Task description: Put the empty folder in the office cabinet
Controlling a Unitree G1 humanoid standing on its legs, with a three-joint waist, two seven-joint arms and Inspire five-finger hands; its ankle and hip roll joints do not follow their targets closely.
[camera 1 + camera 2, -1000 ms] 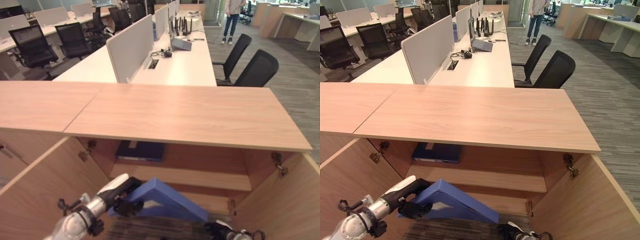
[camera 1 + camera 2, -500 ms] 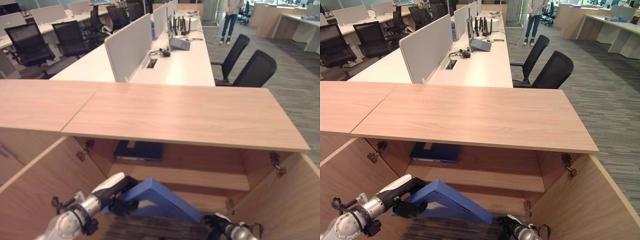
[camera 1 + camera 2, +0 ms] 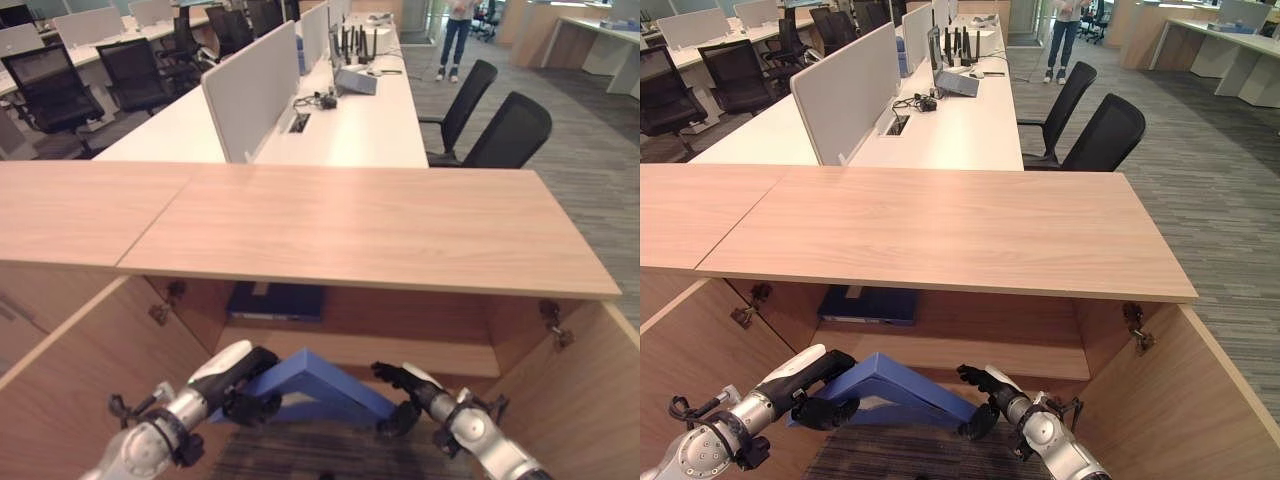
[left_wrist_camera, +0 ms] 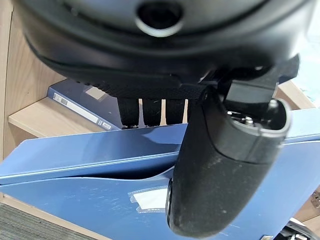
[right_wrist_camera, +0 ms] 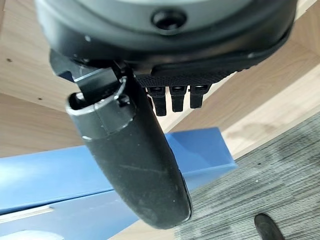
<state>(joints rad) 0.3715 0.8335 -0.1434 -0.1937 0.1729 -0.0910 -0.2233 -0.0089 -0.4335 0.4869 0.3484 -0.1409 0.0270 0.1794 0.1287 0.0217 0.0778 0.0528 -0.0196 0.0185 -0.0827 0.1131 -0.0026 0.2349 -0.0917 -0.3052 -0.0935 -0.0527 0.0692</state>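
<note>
Folder (image 3: 902,388) label (image 4: 150,199) blank; left robot hand (image 3: 820,385) grips folder, right robot hand (image 3: 985,395) spread wide.

Left hand (image 3: 818,392) curled — right hand (image 3: 985,392) seemingly spread

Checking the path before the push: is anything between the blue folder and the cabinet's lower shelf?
Nothing visible blocks it. The blue folder, held by the left hand with the right hand at its other end, faces the open lower shelf. A dark binder lies on the upper shelf.

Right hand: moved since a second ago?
Yes. The right hand has come up and forward toward the cabinet, now beside the blue folder's right end.
</note>
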